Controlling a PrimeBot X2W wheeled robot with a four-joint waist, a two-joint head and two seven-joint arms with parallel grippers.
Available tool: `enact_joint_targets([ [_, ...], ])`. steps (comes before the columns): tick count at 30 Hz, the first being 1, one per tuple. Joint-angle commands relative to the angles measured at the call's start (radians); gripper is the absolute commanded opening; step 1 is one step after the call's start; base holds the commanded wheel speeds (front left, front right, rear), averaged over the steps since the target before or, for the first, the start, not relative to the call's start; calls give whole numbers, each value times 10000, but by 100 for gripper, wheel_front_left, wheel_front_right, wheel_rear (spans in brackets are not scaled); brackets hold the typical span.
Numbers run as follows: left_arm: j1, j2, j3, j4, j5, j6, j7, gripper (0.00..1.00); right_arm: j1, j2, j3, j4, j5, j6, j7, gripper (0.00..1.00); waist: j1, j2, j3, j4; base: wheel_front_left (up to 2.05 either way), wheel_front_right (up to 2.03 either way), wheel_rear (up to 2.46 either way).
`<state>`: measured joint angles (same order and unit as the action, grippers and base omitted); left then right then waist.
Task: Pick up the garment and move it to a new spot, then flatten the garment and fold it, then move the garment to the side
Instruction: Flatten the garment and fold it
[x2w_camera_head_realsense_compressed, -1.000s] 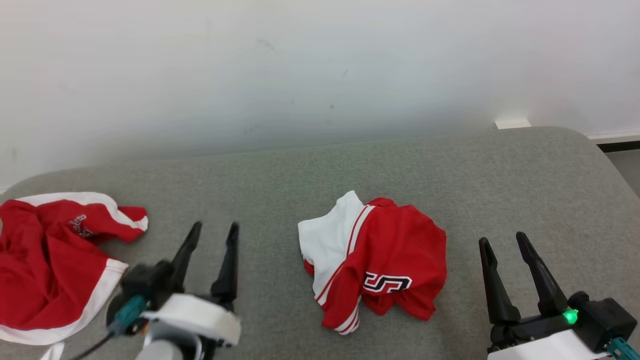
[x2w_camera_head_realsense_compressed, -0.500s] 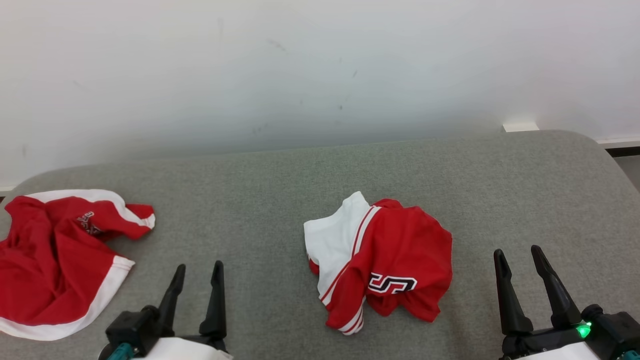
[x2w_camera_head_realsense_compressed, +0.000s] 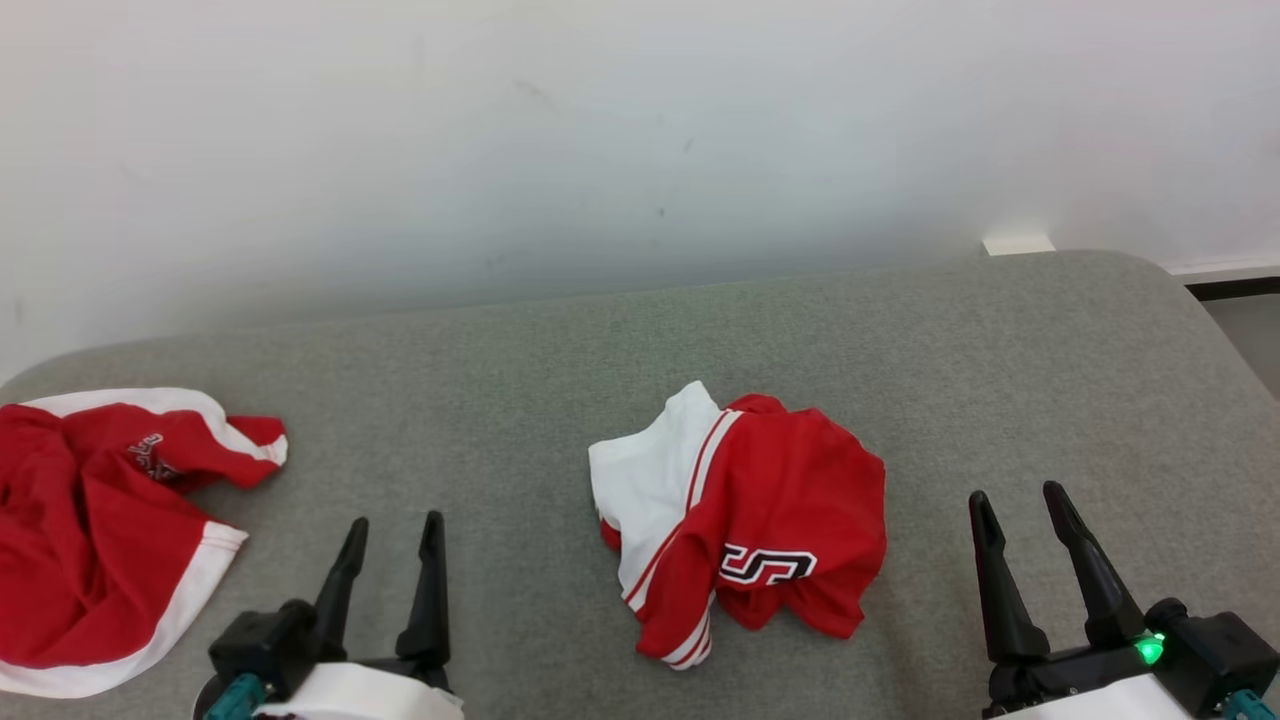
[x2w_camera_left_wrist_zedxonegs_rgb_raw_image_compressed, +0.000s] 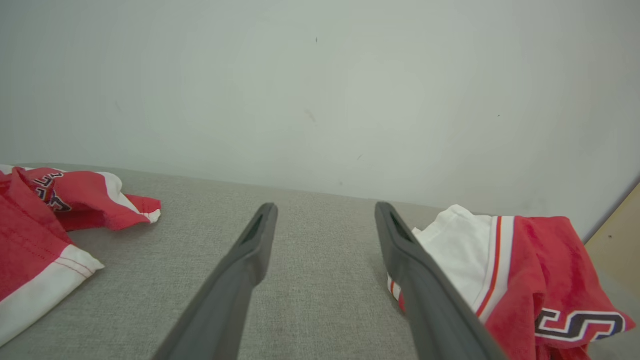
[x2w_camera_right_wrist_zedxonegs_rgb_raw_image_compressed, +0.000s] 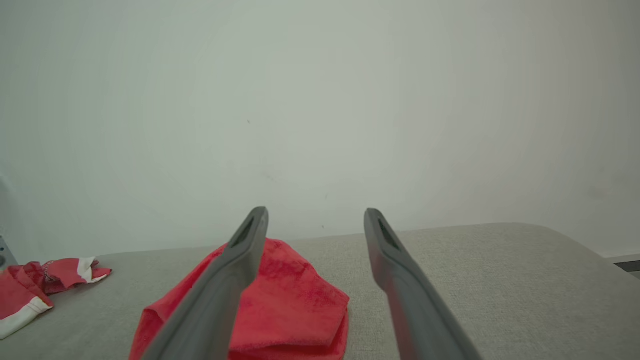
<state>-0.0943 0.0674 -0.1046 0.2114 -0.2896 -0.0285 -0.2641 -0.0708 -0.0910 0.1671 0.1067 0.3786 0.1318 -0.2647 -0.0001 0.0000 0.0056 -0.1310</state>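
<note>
A crumpled red and white garment (x2w_camera_head_realsense_compressed: 780, 510) with a black and white number lies in a heap at the middle of the grey padded surface (x2w_camera_head_realsense_compressed: 900, 340). It shows at the right in the left wrist view (x2w_camera_left_wrist_zedxonegs_rgb_raw_image_compressed: 530, 260) and low at the centre-left in the right wrist view (x2w_camera_right_wrist_zedxonegs_rgb_raw_image_compressed: 295, 300). My left gripper (x2w_camera_head_realsense_compressed: 395, 522) stands open to the garment's left, apart from it, with nothing between its fingers (x2w_camera_left_wrist_zedxonegs_rgb_raw_image_compressed: 325, 206). On the garment's right my right gripper (x2w_camera_head_realsense_compressed: 1015, 493) is open and empty too (x2w_camera_right_wrist_zedxonegs_rgb_raw_image_compressed: 315, 210).
A second red and white garment (x2w_camera_head_realsense_compressed: 90, 520) lies rumpled at the surface's far left edge (x2w_camera_left_wrist_zedxonegs_rgb_raw_image_compressed: 30, 220). A pale wall (x2w_camera_head_realsense_compressed: 640, 150) rises right behind the surface. The surface's rounded right end (x2w_camera_head_realsense_compressed: 1200, 330) drops off to the floor.
My left gripper has drawn back toward me and straightened. The right gripper has dropped slightly lower in view. The camera swayed a little; both garments lie as before.
</note>
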Motion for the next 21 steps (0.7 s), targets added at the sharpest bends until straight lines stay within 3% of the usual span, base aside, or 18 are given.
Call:
enact_joint_targets([
  [1, -128, -11, 56, 63, 75, -92, -5, 100, -127, -8, 41, 29, 40, -21, 7, 100, 1, 0, 41, -83, 0, 0, 0],
  [5, -679, 83, -74, 605, -253, -441, 317, 100, -268, -18, 48, -4, 51, -21, 7, 100, 1, 0, 151, -282, 0, 0, 0],
  [12, -2412, 762, -236, 1114, -1483, -917, 2734, 100, -548, 93, 54, -66, 144, -21, 7, 100, 1, 0, 509, -928, 0, 0, 0],
  [16, -3398, 1283, -319, 1293, -2705, -1016, 4660, 100, -743, 185, -19, -214, 194, -21, 7, 100, 1, 0, 828, -1426, 0, 0, 0],
  [21, -4347, 1983, -596, 1853, -4439, -1031, 7832, 100, -872, 328, -153, -225, 265, -21, 9, 100, 1, 0, 1155, -1954, 0, 0, 0],
])
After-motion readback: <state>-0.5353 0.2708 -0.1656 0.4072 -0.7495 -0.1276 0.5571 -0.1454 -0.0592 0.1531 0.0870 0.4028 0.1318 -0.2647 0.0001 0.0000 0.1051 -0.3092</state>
